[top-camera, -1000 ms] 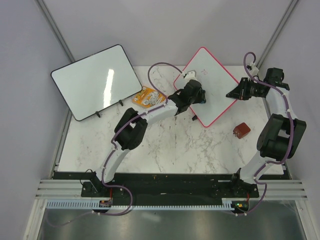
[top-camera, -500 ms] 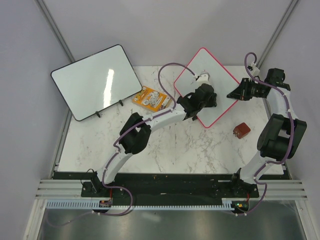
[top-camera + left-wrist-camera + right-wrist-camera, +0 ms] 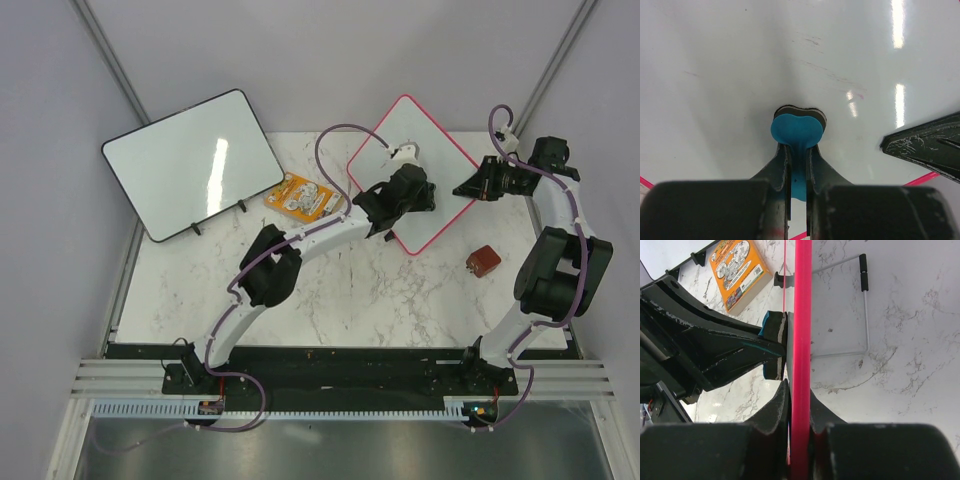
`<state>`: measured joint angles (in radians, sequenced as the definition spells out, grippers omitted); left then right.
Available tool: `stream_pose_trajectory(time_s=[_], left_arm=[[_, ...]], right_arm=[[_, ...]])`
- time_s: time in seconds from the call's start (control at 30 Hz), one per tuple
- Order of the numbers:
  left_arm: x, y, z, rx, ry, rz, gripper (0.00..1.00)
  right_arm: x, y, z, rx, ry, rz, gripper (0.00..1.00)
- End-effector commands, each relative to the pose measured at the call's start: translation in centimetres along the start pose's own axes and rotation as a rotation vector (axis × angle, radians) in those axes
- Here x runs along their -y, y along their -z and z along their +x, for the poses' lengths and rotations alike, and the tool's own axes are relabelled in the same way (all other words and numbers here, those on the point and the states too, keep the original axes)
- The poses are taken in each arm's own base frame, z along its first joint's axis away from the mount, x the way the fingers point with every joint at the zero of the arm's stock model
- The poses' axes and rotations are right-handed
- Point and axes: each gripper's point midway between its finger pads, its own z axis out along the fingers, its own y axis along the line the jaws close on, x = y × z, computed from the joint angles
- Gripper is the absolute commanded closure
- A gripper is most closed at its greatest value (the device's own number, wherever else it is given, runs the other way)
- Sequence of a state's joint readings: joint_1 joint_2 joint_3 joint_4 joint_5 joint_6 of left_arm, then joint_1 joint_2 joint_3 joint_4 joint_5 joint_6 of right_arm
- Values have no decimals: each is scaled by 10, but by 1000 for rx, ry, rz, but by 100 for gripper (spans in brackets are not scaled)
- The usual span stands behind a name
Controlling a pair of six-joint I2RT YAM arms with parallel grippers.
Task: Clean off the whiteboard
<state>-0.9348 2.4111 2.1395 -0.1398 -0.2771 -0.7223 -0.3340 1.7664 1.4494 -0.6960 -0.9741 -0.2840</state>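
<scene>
The pink-framed whiteboard (image 3: 440,195) stands tilted at the back right of the table; its white face (image 3: 740,75) fills the left wrist view, with faint marks. My left gripper (image 3: 408,190) is shut on a blue eraser (image 3: 797,131) and presses its pad flat against the board face. My right gripper (image 3: 472,186) is shut on the board's right edge; the pink frame (image 3: 802,340) runs between its jaws. The eraser (image 3: 774,350) and the left fingers (image 3: 715,347) show beside the frame in the right wrist view. The right fingertip (image 3: 925,142) shows in the left wrist view.
A larger black-framed whiteboard (image 3: 195,165) stands at the back left. An orange card pack (image 3: 300,196) lies between the boards and shows in the right wrist view (image 3: 737,271). A small red-brown block (image 3: 483,261) lies right of the pink board. The board's wire stand (image 3: 865,305) rests on the marble.
My left gripper swept right across the pink board with the eraser, from its left part to its middle, and is still moving. My right gripper kept its hold on the edge.
</scene>
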Motion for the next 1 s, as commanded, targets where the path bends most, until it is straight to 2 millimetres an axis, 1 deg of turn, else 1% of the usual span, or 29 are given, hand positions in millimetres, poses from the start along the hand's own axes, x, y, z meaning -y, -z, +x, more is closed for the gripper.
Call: stream_pose_trajectory(time_s=[0.0,0.03,0.1,0.13,0.17,0.2,0.23,0.27,0.3,0.33,0.4,0.47,0.53,0.57,0.6,0.67,0.7,0.77,0.83,0.87,0.9,0.93,0.97], left_arm=[[-85,-22,52,-115,134,-158,98],[-109,-21,60,-133,150,-206,98],[-126,-18,61,-137,197,-245,98],[-141,-14,61,-138,215,-280,98],[-147,-13,59,-134,229,-293,98],[-159,-9,67,-144,245,-324,98],[-165,-7,57,-122,260,-335,98],[-169,-6,53,-106,279,-341,98],[-179,-3,59,-111,282,-359,98],[-182,-2,49,-90,293,-352,98],[-187,-1,44,-76,296,-354,98],[-187,-1,37,-62,287,-351,98],[-181,-4,28,-44,279,-326,98],[-180,-7,27,-44,268,-319,98],[-171,-11,19,-29,265,-287,98],[-163,-17,19,-44,244,-244,98],[-155,-20,8,-29,243,-220,98],[-150,-23,-1,-15,234,-201,98],[-146,-26,-23,38,250,-177,98],[-146,-27,-29,51,247,-171,98],[-148,-27,-44,79,251,-159,98],[-146,-27,-59,113,242,-132,98],[-147,-28,-69,133,239,-121,98]], right_arm=[[-12,-29,36,-126,206,-65,100],[-11,-28,36,-125,205,-64,100],[-12,-28,36,-123,205,-65,100],[-12,-29,36,-124,207,-66,100],[-13,-28,36,-123,207,-68,100],[-13,-28,36,-123,208,-67,100],[-13,-28,36,-123,207,-67,100],[-14,-28,35,-121,210,-67,100],[-14,-28,35,-122,208,-67,100],[-13,-28,35,-122,207,-66,100],[-14,-28,35,-122,209,-67,100],[-13,-28,36,-122,208,-67,100],[-13,-28,35,-122,207,-66,100],[-13,-28,36,-122,208,-67,100],[-14,-28,35,-122,209,-67,100],[-13,-27,35,-121,210,-64,100],[-14,-27,35,-121,212,-65,100],[-14,-27,35,-119,211,-65,100],[-15,-27,35,-120,211,-68,100],[-15,-26,35,-119,216,-69,100],[-15,-26,35,-119,219,-69,100],[-16,-25,34,-119,223,-68,100],[-17,-25,33,-118,231,-69,100]])
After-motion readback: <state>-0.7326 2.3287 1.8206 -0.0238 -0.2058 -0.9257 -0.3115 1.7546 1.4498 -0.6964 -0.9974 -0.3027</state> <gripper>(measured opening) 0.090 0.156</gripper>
